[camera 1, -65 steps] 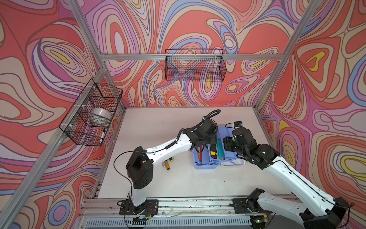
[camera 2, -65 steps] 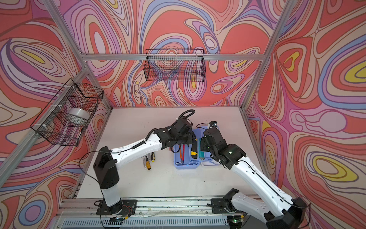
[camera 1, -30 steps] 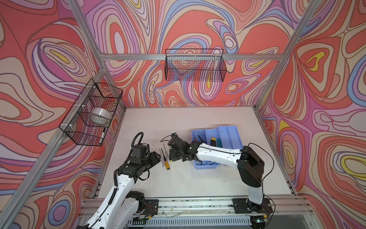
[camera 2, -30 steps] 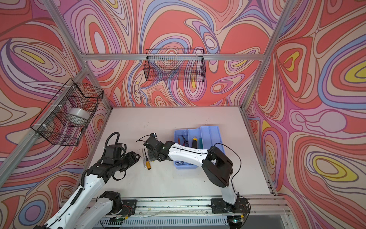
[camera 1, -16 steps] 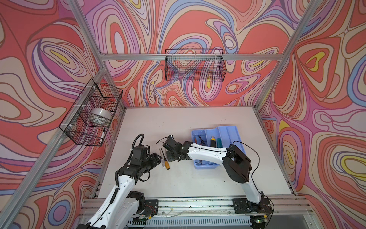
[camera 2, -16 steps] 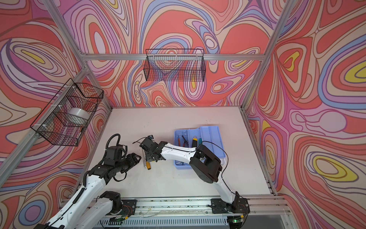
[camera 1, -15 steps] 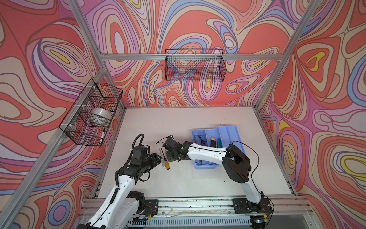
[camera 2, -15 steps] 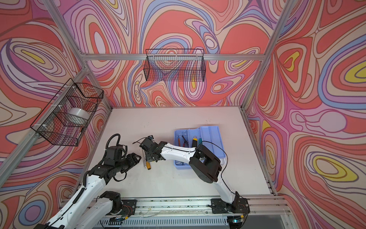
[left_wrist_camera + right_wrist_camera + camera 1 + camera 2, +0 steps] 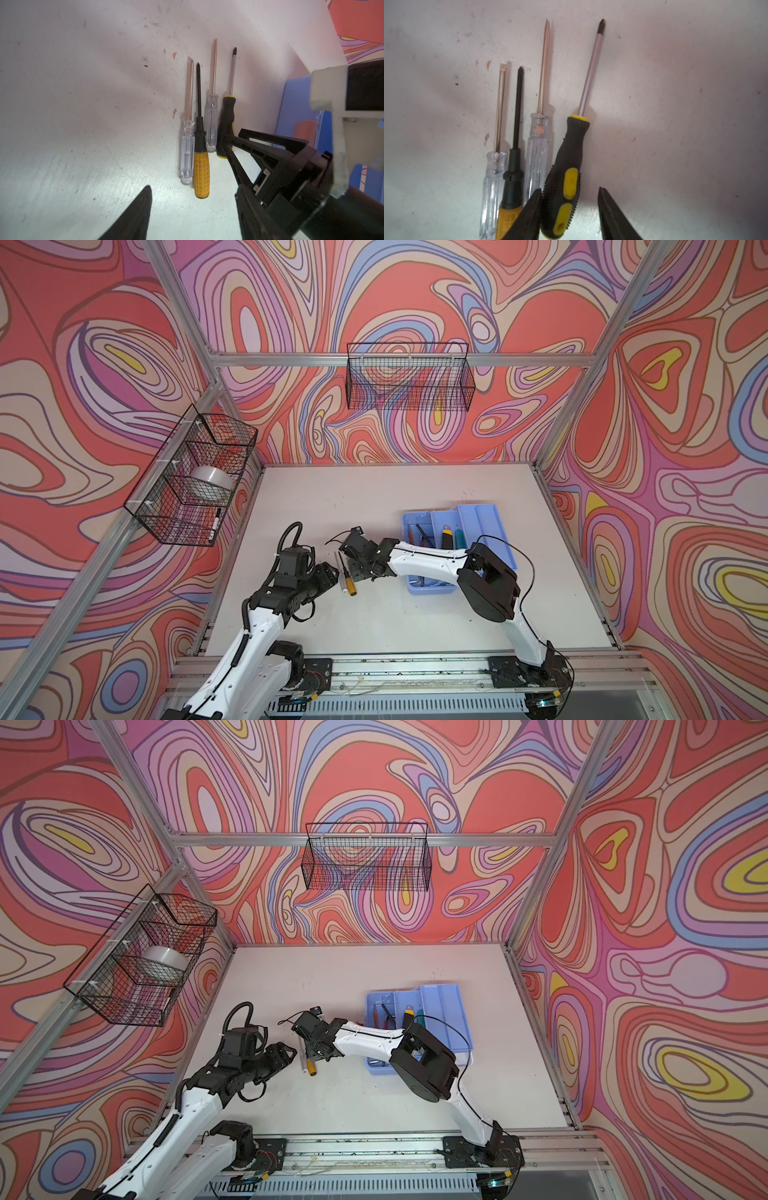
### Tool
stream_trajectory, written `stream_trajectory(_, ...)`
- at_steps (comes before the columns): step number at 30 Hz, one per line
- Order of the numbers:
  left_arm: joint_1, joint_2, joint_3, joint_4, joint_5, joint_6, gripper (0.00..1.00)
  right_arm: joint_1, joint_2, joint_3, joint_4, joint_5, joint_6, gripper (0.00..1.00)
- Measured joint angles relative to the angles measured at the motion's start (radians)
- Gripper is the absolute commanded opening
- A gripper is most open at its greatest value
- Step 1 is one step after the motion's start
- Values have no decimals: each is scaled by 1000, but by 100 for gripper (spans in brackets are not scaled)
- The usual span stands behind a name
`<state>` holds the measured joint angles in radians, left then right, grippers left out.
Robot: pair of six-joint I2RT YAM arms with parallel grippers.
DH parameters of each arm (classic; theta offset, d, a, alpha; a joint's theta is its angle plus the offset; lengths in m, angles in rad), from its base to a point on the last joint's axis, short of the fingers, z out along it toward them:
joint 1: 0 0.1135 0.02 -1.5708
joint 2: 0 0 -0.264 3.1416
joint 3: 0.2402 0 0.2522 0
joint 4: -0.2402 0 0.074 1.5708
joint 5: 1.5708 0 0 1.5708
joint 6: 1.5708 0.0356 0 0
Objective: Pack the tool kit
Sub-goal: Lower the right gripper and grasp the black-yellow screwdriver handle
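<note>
The tool kit's light blue tray [image 9: 490, 522] [image 9: 446, 1006] lies right of centre with several tools in it. Left of it, a row of screwdrivers [image 9: 348, 572] lies on the table: two clear-handled [image 9: 537, 153], one orange-handled [image 9: 201, 172] and one black-and-yellow [image 9: 571, 158]. My right gripper [image 9: 569, 189] [image 9: 358, 568] reaches across the middle and straddles the black-and-yellow handle. One finger touches it and a gap remains on the other side. My left gripper [image 9: 194, 191] [image 9: 330, 572] is open just short of the orange handle's end, holding nothing.
A black wire basket [image 9: 191, 485] on the left wall holds a tape roll [image 9: 208, 481] and a marker. Another wire basket [image 9: 409, 377] hangs on the back wall. The right arm's elbow [image 9: 490, 589] hangs over the tray's near end.
Both grippers were over the tray earlier. The left arm has drawn back to the left of the screwdrivers. The right gripper has come across to them and its jaws now straddle the black-and-yellow handle.
</note>
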<state>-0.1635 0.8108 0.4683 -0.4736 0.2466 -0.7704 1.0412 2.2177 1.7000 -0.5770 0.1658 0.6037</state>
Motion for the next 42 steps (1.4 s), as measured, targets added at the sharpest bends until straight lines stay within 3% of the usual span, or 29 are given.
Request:
stream_trajectory(32,0,36,-19,33,5,-2,65,-15,55,50,-30,29,-26,35)
stream_trajectory(42,0,48,-19,45,6,0,65,-15,57,49,-29,34,-34,23)
